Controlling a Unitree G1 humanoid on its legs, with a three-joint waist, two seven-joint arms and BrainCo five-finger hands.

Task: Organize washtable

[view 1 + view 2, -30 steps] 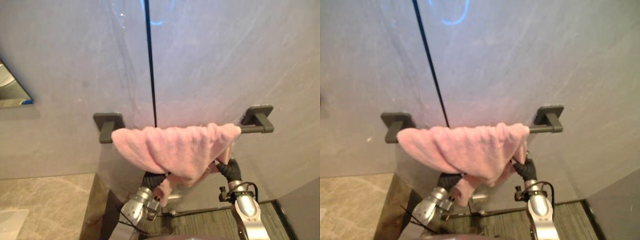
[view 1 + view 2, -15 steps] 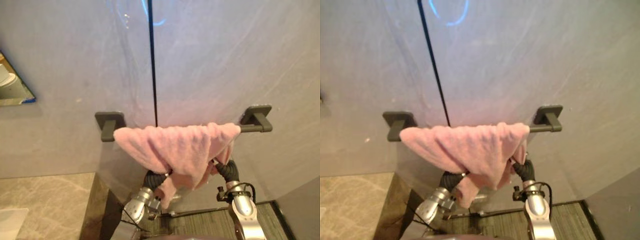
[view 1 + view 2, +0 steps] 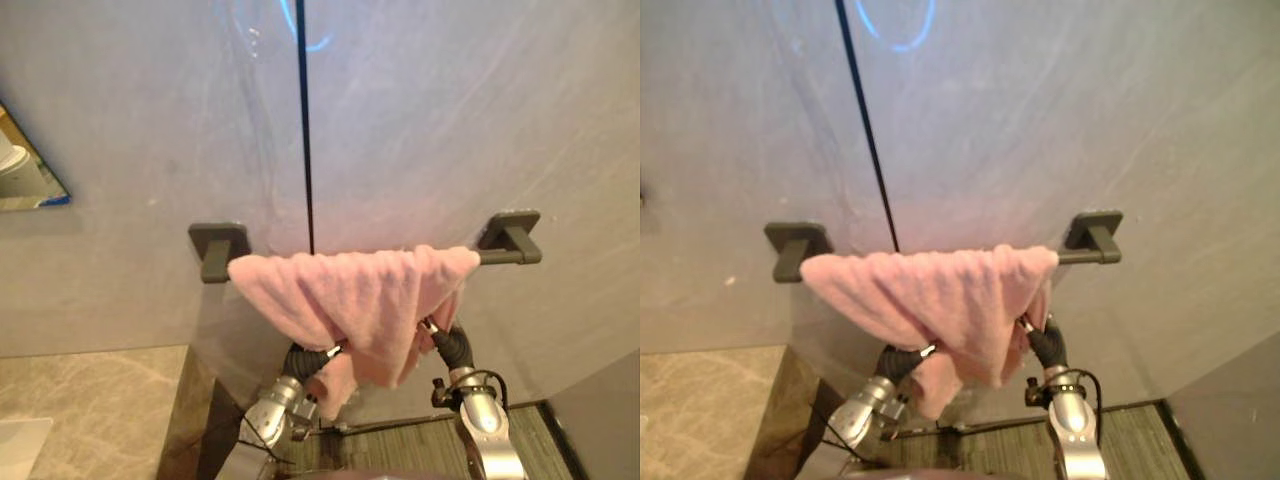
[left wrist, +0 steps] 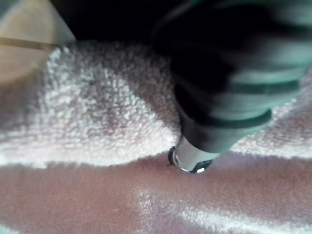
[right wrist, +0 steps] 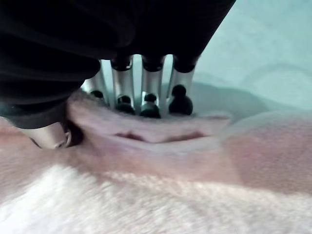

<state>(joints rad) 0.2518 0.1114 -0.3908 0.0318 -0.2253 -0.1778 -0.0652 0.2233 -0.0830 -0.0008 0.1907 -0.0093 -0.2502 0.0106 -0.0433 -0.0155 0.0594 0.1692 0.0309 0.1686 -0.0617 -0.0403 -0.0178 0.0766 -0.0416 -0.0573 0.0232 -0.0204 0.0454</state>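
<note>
My right hand [image 5: 58, 44] is closed on the towel [image 3: 350, 295]. Its silver fingers [image 5: 151, 87] curl down with their dark rounded tips on a soft pink fold, and the thumb [image 5: 46, 134] presses from the other side, so the fold is pinched between them. My left hand [image 4: 219, 97] is pushed against the same towel. I see its ribbed dark cover and one silver tip sunk into the loops, but I cannot tell whether its fingers grip or lie loose.

There is one towel, pink terry with a nubbly looped pile. It is draped over the bar [image 3: 505, 256] in a sagging, bunched triangle, with a longer tail hanging at the middle. Both hands reach up beneath its lower edge, the left under the middle and the right under the right end.

There is one bar, a slim, matt dark grey rod carried by two blocky square brackets [image 3: 215, 248] on the far wall [image 3: 450, 120]. The wall is smooth, glossy grey stone, split by one thin black vertical seam [image 3: 305, 120]. A mirror [image 3: 25, 180] corner shows at the far left, and the beige veined tabletop [image 3: 90, 410] lies near left.
</note>
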